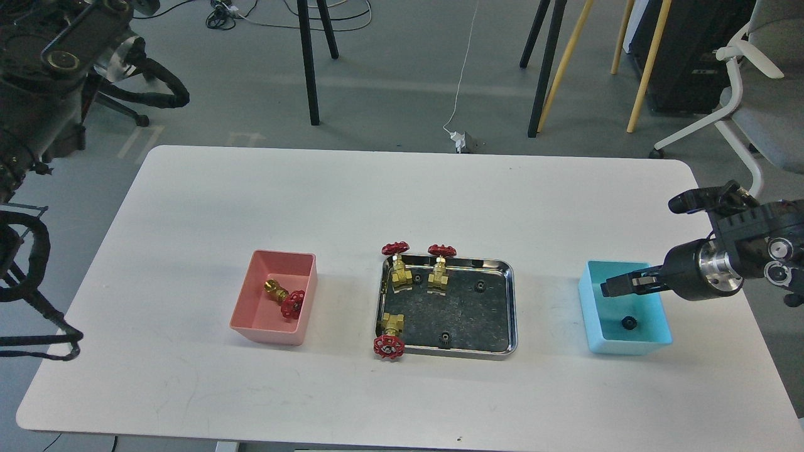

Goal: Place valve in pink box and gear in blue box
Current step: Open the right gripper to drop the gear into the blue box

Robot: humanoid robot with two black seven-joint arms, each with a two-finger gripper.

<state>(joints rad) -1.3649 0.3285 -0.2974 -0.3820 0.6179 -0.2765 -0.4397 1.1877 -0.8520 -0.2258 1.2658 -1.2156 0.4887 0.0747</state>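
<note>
The pink box [248, 314] stands left of centre and holds one valve [286, 300] lying on its side. The blue box [590, 314] stands on the right with one black gear [628, 322] lying loose on its floor. My right gripper [608, 288] reaches in from the right and hovers over the blue box, just above and left of the gear; its fingers are wide open and hold nothing. Three more valves [396, 267] [440, 269] [389, 336] stand in the steel tray [512, 307], with gears [480, 286] [445, 338]. Only upper parts of my left arm [56, 56] show at the top left; its gripper is out of view.
The white table [402, 201] carries the boxes and tray in a row. Thick black cables [25, 301] hang at the left edge. Chairs, stand legs and wires are on the floor beyond the table's far edge.
</note>
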